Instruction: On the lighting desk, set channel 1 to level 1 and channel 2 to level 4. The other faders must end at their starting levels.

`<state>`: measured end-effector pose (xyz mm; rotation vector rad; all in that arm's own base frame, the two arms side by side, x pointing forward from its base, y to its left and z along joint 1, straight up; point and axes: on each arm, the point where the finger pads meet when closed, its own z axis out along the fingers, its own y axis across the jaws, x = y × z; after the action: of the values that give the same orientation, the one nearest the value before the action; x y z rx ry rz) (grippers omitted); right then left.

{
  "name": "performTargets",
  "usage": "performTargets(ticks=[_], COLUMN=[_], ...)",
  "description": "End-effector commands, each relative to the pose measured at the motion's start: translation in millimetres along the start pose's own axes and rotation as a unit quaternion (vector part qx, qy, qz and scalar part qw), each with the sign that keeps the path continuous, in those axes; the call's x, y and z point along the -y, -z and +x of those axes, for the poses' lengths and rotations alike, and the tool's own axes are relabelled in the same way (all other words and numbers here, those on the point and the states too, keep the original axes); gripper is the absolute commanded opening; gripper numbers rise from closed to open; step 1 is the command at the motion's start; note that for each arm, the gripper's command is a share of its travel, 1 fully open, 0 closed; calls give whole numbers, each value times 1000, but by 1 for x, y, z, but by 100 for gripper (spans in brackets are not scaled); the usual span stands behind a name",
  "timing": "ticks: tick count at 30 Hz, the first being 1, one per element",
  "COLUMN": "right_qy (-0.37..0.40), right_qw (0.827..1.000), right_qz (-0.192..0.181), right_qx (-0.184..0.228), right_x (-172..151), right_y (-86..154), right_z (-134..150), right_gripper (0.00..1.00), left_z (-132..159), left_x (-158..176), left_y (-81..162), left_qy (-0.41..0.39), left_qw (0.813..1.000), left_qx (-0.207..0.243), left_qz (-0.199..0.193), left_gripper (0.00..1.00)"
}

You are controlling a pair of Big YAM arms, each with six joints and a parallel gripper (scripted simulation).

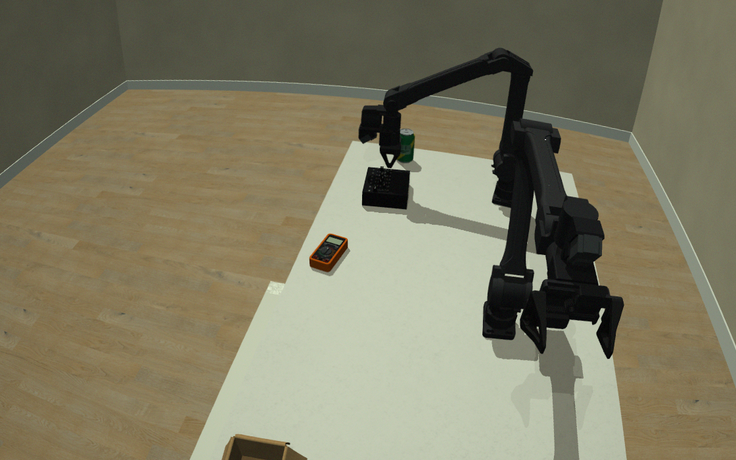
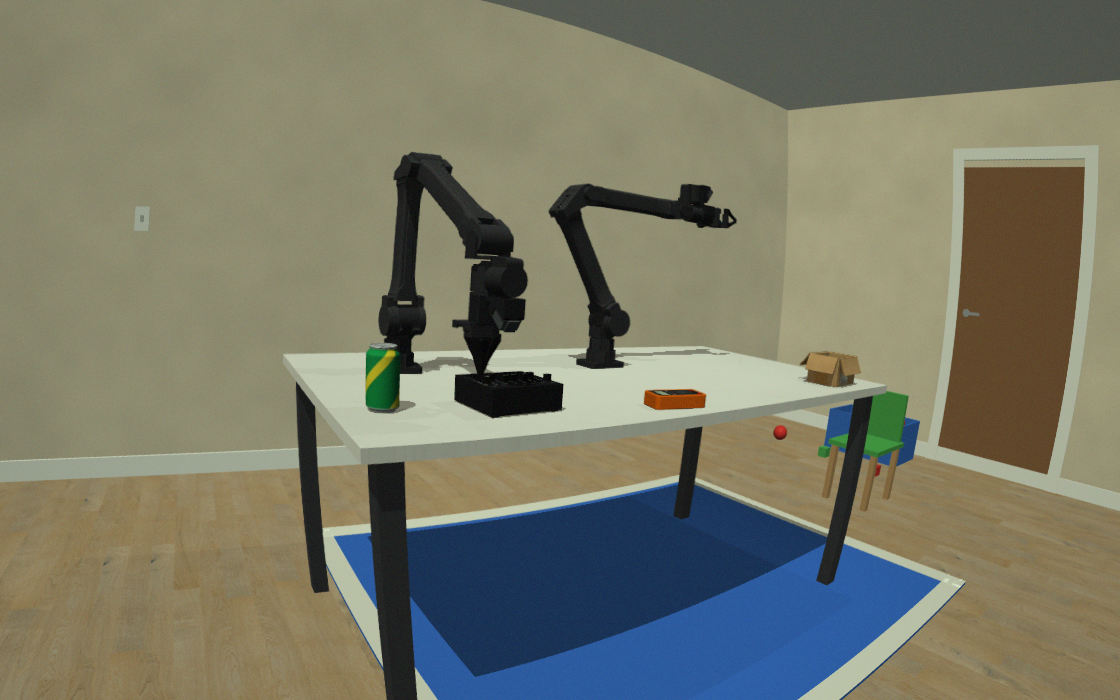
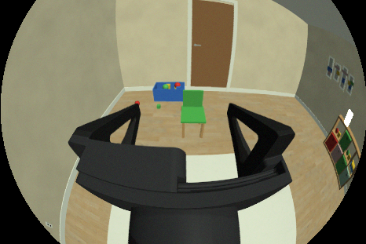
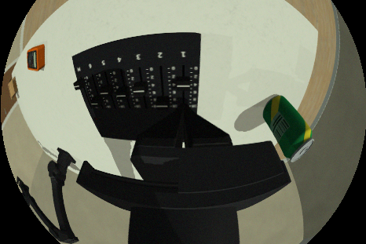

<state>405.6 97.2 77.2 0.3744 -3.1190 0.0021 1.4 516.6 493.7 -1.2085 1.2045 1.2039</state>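
Low over the lighting desk [image 1: 386, 194] [image 2: 508, 397] [image 4: 129, 122], your right gripper [image 1: 390, 164] [image 2: 481, 372] [image 4: 183, 108] points downward, jaws fully closed on nothing.

Its tips are near the channel 1 fader [image 4: 183, 84], whose cap sits mid-track; the channel 2 fader [image 4: 162, 103] sits closer to you at the near end of its track. Beside the desk stands a green can [image 1: 407, 146] [image 2: 382, 377] [image 4: 287, 126]; an orange multimeter [image 1: 328, 252] [image 2: 674, 398] [image 4: 36, 57] lies farther off. Your left gripper [image 1: 576, 353] [image 2: 733, 218] [image 3: 184, 107] hangs wide open and empty, well apart from the desk.

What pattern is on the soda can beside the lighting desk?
Green can with yellow diagonal bands; clearest in the exterior view.
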Motion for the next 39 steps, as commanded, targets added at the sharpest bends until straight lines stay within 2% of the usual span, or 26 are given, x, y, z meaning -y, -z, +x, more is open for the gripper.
performTargets(ticks=[1, 3, 7, 10, 16, 17, 26, 31, 39], right_qy=[1, 1, 1, 1, 1, 1, 1, 1, 1], right_qw=[1000, 1000, 1000, 1000, 1000, 1000, 1000, 1000, 1000], right_qz=[-1, -1, -1, -1, -1, -1, -1, -1, -1], right_qx=[10, 0, -1, 9, 4, 16, 15, 3, 1], right_x=[4, 3, 3, 4, 3, 4, 4, 4, 3], right_y=[1, -8, -10, -4, -7, 1, 1, -11, -15], right_z=[-8, -3, -2, -6, -2, -13, -12, -6, -3], right_gripper=[0, 0, 0, 0, 0, 0, 0, 0, 0], left_z=[-39, -39, -39, -39, -39, -39, -39, -39, -39], left_x=[-3, -3, -3, -3, -3, -3, -3, -3, -3], left_y=[-6, -6, -6, -6, -6, -6, -6, -6, -6], left_qy=[-9, -9, -9, -9, -9, -9, -9, -9, -9], left_qw=[999, 999, 999, 999, 999, 999, 999, 999, 999], left_qx=[36, 36, 36, 36, 36, 36, 36, 36, 36], left_qz=[-5, -5, -5, -5, -5, -5, -5, -5, -5], left_gripper=[100, 100, 100, 100, 100, 100, 100, 100, 100])
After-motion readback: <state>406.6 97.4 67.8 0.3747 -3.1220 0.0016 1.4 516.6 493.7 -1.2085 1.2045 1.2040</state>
